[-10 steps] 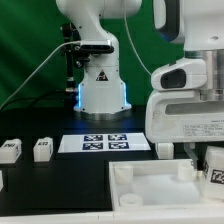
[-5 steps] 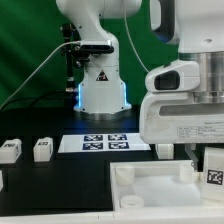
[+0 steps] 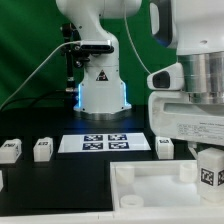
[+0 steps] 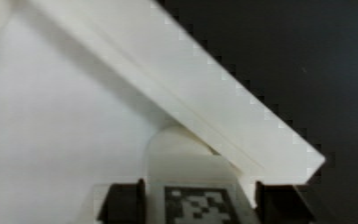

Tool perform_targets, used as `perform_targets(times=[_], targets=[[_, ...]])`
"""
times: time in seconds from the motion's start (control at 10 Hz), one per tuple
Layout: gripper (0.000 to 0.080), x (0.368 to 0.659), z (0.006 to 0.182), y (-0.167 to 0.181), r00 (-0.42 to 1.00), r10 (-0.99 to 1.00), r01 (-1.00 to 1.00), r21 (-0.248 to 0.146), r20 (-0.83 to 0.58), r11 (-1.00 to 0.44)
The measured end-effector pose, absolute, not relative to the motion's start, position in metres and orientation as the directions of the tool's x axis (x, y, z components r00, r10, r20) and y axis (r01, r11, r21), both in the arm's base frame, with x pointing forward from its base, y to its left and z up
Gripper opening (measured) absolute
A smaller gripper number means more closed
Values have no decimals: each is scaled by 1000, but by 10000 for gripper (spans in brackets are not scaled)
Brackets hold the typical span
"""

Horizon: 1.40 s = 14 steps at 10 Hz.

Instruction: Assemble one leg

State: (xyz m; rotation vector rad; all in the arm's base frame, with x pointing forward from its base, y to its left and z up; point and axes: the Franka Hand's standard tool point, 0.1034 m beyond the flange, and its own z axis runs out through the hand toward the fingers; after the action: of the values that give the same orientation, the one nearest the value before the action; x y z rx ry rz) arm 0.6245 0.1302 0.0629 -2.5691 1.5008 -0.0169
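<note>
My gripper (image 3: 208, 170) is at the exterior view's right, over the large white tray-like square part (image 3: 150, 185), and is shut on a leg (image 3: 208, 167), a small white block with a black-and-white tag. In the wrist view the leg (image 4: 197, 195) sits between the two dark fingers (image 4: 128, 203), in the tray's corner, inside the raised rim (image 4: 194, 80). Three more legs lie on the black table: one (image 3: 10, 150) at the left, one (image 3: 42, 149) beside it, and one (image 3: 165, 148) near the tray's far edge.
The marker board (image 3: 104, 143) lies flat behind the tray, in front of the robot's white base (image 3: 100, 95). A green backdrop closes off the back. A white object (image 3: 2, 182) shows at the exterior view's left edge.
The gripper at the leg has turned in place over the tray's right side. The other legs have not moved.
</note>
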Motion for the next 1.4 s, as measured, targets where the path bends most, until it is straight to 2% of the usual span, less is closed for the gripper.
perform_targets(times=[0.1, 0.3, 0.4, 0.5, 0.6, 0.7, 0.9, 1.0, 1.1, 1.4], targets=[[297, 627, 63, 131, 246, -959, -962, -159, -142, -223], [297, 626, 63, 135, 158, -975, -980, -145, -158, -135], [297, 626, 63, 134, 174, -973, -978, -147, -155, -151], [508, 626, 63, 135, 175, -972, -977, -147, -155, -152], [604, 626, 62, 135, 177, -972, -977, -147, -155, -155], [641, 626, 62, 135, 238, -961, -964, -156, -145, -215], [648, 623, 63, 133, 471, -876, -874, -184, -102, -449], [649, 624, 67, 132, 660, -749, -742, -196, -51, -641], [649, 625, 70, 133, 802, -597, -587, -190, -8, -787], [649, 625, 69, 129, 958, -279, -265, -168, 62, -950]])
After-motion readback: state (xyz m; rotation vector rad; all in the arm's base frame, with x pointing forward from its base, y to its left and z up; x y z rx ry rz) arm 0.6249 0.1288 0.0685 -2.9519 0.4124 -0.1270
